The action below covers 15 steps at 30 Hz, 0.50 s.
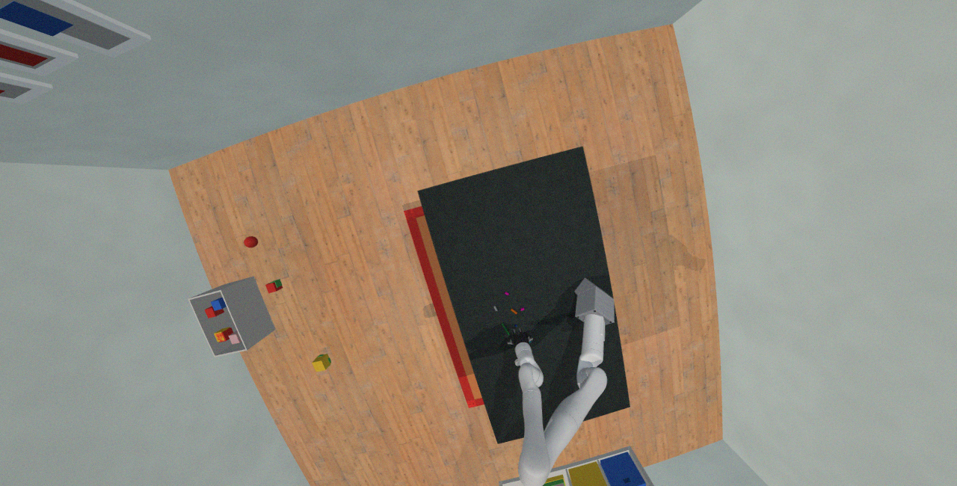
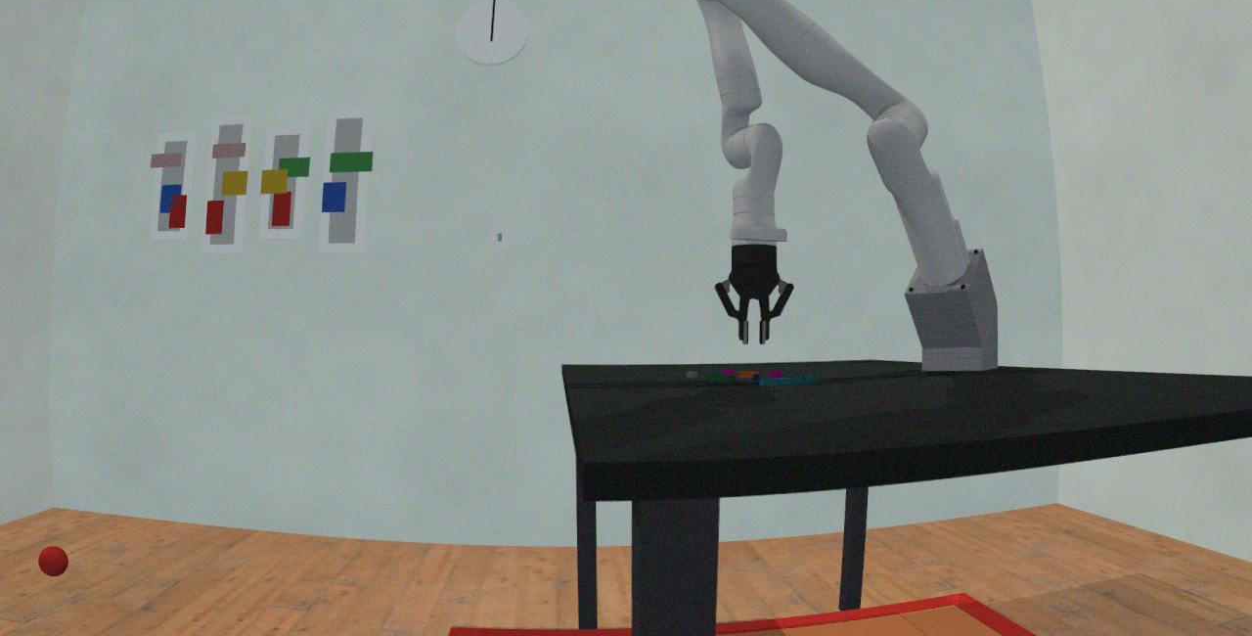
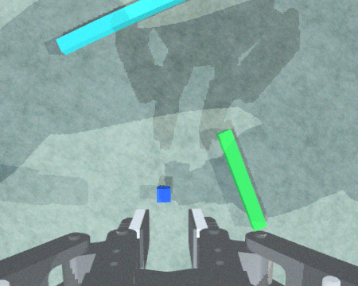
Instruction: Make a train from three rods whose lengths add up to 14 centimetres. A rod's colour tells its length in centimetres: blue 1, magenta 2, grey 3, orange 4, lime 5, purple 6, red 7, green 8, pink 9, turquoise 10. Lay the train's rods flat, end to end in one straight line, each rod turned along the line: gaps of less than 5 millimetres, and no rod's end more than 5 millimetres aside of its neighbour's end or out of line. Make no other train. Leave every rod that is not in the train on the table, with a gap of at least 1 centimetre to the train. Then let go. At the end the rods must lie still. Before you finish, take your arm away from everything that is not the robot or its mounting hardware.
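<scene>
My gripper [image 3: 169,226] hangs above the black table [image 2: 875,413], its fingers narrowed with a small gap and nothing between them. It also shows in the side view [image 2: 753,336]. In the wrist view a small blue rod [image 3: 165,194] lies just beyond the fingertips. A green rod [image 3: 242,180] lies to its right, running roughly away from me. A turquoise rod [image 3: 121,18] lies slanted farther off. From overhead, an orange rod [image 1: 514,311], a grey rod [image 1: 496,307] and two magenta rods [image 1: 506,293] [image 1: 522,309] lie beyond the gripper [image 1: 518,337].
The arm's grey base [image 2: 952,317] stands on the table to the right of the rods. The table's left edge [image 2: 568,404] is a short way from the rods. A red-bordered mat [image 1: 441,309] lies on the floor beside the table.
</scene>
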Each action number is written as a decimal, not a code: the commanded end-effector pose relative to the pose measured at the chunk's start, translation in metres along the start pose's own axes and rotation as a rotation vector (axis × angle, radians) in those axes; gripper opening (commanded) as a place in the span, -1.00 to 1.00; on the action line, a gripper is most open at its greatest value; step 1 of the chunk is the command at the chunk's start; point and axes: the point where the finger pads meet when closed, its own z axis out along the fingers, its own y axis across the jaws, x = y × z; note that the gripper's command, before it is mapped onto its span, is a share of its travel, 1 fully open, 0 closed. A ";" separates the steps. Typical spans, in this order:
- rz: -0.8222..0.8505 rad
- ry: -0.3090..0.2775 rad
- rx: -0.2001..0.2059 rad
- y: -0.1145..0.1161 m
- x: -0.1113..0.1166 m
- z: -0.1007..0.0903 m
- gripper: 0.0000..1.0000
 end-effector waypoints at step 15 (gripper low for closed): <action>-0.011 0.009 0.011 -0.003 0.006 0.025 -0.52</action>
